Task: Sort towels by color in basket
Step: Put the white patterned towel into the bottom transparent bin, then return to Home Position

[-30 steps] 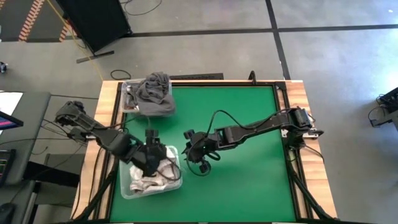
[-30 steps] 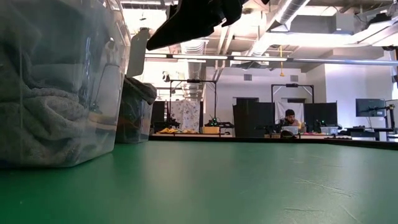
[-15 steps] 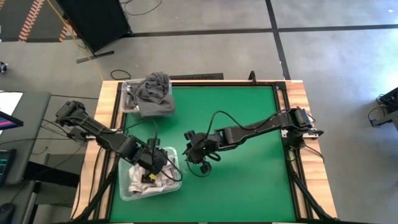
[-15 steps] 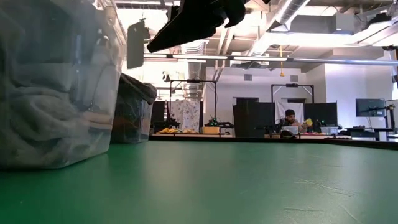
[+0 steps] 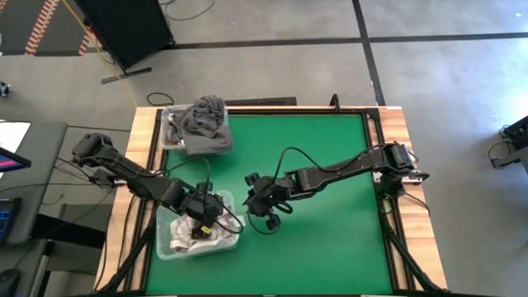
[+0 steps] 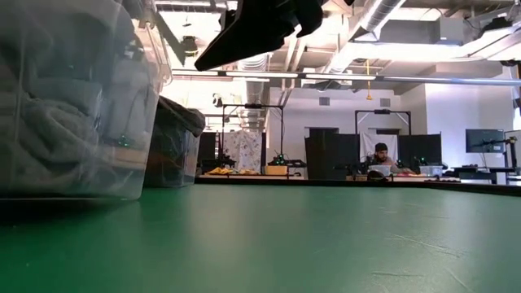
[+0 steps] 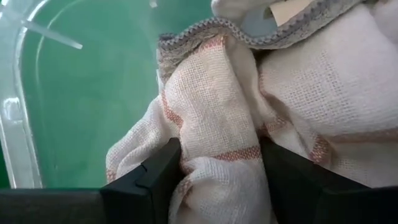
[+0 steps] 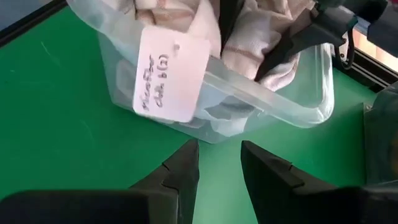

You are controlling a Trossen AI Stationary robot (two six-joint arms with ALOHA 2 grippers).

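A clear bin (image 5: 165,252) at the table's near left holds cream towels (image 5: 186,239). My left gripper (image 5: 199,224) reaches down into it and is part open around a cream towel (image 7: 298,93) that has faint red stripes and a grey hem. Dark grey towels (image 5: 205,124) are heaped in a second clear bin (image 5: 172,115) at the far left. My right gripper (image 5: 260,206) hangs above the green mat just right of the near bin. It is open with nothing between its fingers (image 8: 183,168) and faces the bin's white label (image 8: 171,74). My left gripper has a bunched fold of the cream towel (image 7: 214,149) between its two fingers (image 7: 155,177), several layers thick. The fingers come from above, pointing steeply down into the bin. The towel lies crumpled on the bin's floor and on the other cloth there.
The green mat (image 5: 330,165) lies bare to the right of both bins. A black frame (image 5: 375,115) edges the table. In the low view the near bin (image 6: 73,106) fills the left side, the far bin (image 6: 175,146) stands behind it, and a seated person shows far back in the room.
My left gripper has gone down into the near bin, tipping more steeply downward, with the cream towel between its open fingers. The towel rests crumpled inside the bin. In the low view the bin has shifted a little.
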